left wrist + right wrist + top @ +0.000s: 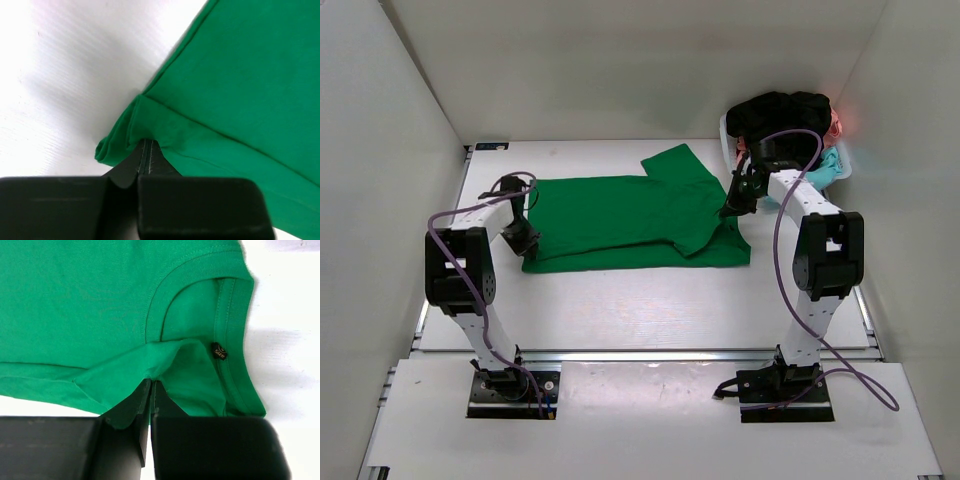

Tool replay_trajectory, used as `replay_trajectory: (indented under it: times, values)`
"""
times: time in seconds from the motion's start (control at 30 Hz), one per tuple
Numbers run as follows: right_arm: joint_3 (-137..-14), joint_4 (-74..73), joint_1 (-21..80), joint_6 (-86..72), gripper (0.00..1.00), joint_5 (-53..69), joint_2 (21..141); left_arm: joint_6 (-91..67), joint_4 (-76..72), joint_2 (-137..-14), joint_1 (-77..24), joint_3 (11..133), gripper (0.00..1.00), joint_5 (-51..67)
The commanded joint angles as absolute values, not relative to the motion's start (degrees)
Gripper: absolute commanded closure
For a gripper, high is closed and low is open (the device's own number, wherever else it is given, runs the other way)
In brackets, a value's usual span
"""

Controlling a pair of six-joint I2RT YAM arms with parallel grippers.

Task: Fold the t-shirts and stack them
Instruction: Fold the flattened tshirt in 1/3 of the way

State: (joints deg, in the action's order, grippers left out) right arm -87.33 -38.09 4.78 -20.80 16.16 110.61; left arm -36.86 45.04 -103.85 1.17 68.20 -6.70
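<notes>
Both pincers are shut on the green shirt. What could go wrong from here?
1. The left pincer grips only a small bunched corner of the green t-shirt; it may slip out under tension.
2. The right pincer pinches a loose flap beside the collar, so uneven lifting could skew the fold.
3. Its cable loops by the basket, a possible snag.

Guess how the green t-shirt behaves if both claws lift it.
Likely floppy: the green t-shirt bunches where the left claw pinches it. Lifted, its middle would probably sag between that and the right claw. Probably light: thin cloth, folded flat.
</notes>
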Motion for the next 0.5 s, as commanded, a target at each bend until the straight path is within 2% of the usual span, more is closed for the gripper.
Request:
replay_trajectory:
  times: [0.0, 0.33, 0.37, 0.4, 0.43, 0.47]
  values:
    - [-89.3, -37.6, 4.5, -20.7, 1.0, 16.5, 111.2, -37.5, 44.9, -103.4, 1.8, 72.1, 1.0, -7.9]
    - [-92.1, -37.8, 3.8, -21.0, 1.0, 16.4, 112.4, -35.9, 47.5, -105.6, 2.5, 80.0, 1.0, -6.3]
    - [-92.1, -37.7, 3.8, -21.6, 1.0, 16.5, 112.9, -35.8, 48.6, -105.0, 2.0, 79.6, 0.94, -6.7]
    - [-91.9, -37.6, 3.8, -21.2, 1.0, 16.3, 112.5, -35.6, 48.3, -104.2, 2.0, 78.9, 0.81, -7.1]
    - [-91.8, -37.4, 3.8, -21.1, 1.0, 16.4, 112.5, -35.4, 48.6, -103.7, 1.9, 77.4, 0.73, -7.2]
    - [-91.8, -37.7, 3.5, -21.3, 1.0, 16.5, 112.6, -35.5, 48.5, -103.4, 2.0, 75.9, 0.71, -6.9]
